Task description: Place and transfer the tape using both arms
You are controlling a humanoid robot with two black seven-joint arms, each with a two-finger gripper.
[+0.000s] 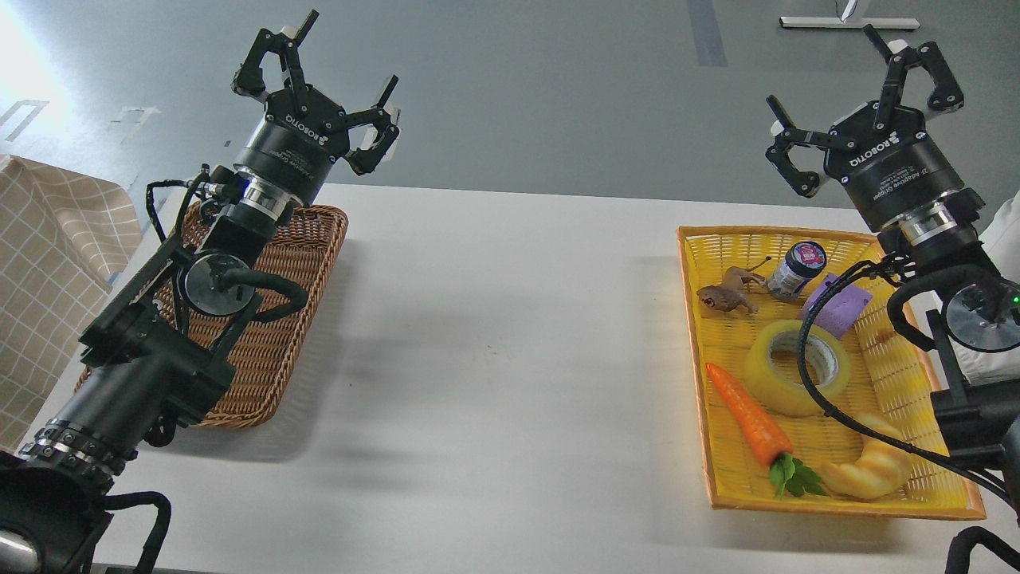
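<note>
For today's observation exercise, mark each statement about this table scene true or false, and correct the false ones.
1. The tape lies in the yellow basket. True.
2. The right hand is gripping the tape. False: it is open, raised above the table, and holds nothing.
3. The carrot lies beside the tape in the same basket. True.
4. The brown basket on the left holds a croissant. False: the croissant is in the yellow basket; no croissant shows in the brown one, though the arm hides part of it.
5. The left hand is open and empty. True.
</note>
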